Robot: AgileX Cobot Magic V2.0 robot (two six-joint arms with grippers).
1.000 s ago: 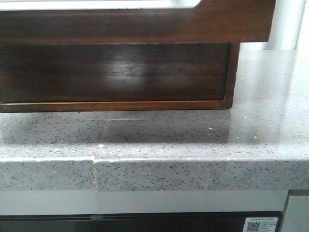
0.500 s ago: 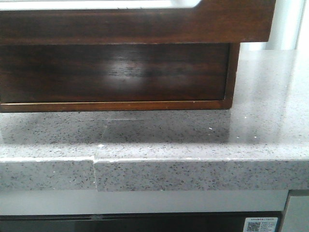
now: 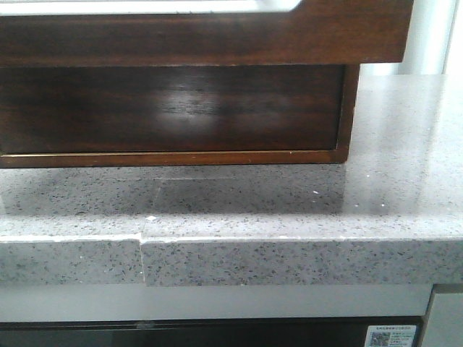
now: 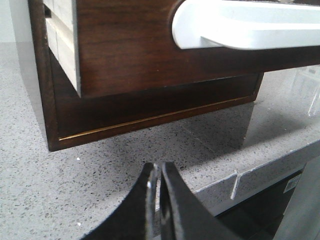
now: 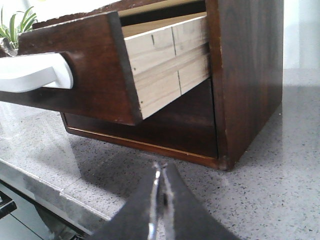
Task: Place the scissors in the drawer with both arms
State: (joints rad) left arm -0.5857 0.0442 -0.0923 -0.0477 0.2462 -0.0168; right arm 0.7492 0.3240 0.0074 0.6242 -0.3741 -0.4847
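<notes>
**Drawer out, both grippers clenched and empty, scissors out of sight**

Grey speckled counter (image 3: 289, 202) carried a dark wooden cabinet (image 5: 247, 75) set back from its edge. We saw the drawer (image 4: 125, 45) pulled out, hanging over the counter; its pale side boards showed in the right wrist view. That open position, we judged, was there to make room for dropping something in.

Left gripper (image 4: 156, 197) sat low before the cabinet, over the counter, fingers pressed together on nothing. Right gripper (image 5: 159, 200) was the same near the cabinet's right corner: clenched, empty. Neither touched the drawer.

Scissors: we found them in no view. They might have been inside the drawer, but its interior was hidden, so we could not tell.

Writing: a white sticker (image 3: 391, 336) with a QR code sat below the counter, bottom right in the front view; its print was too small to read. No brands were seen. Some green leaves (image 5: 15, 25) stood behind the drawer.
</notes>
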